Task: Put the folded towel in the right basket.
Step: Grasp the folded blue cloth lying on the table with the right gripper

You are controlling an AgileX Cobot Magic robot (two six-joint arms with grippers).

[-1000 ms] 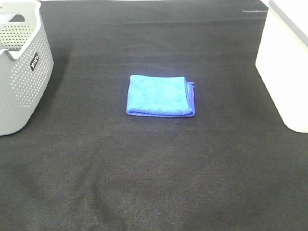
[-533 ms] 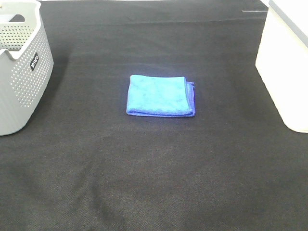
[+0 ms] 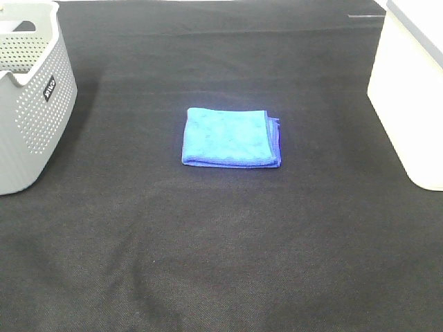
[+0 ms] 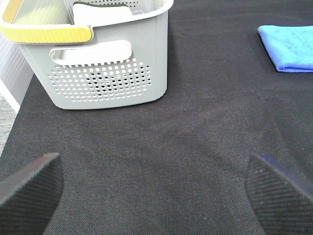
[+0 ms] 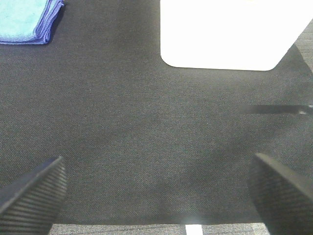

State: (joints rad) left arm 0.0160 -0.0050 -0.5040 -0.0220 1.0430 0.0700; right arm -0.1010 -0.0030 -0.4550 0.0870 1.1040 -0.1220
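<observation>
The folded blue towel lies flat in the middle of the black table, its darker stitched edge to the right. It also shows in the left wrist view and the right wrist view. The white right basket stands at the right edge; it also shows in the right wrist view. Neither arm shows in the exterior high view. My left gripper is open and empty, well short of the towel. My right gripper is open and empty, over bare cloth between towel and basket.
A grey perforated basket with a small black label stands at the left edge; in the left wrist view it has a yellow handle. The black table cloth covers the surface.
</observation>
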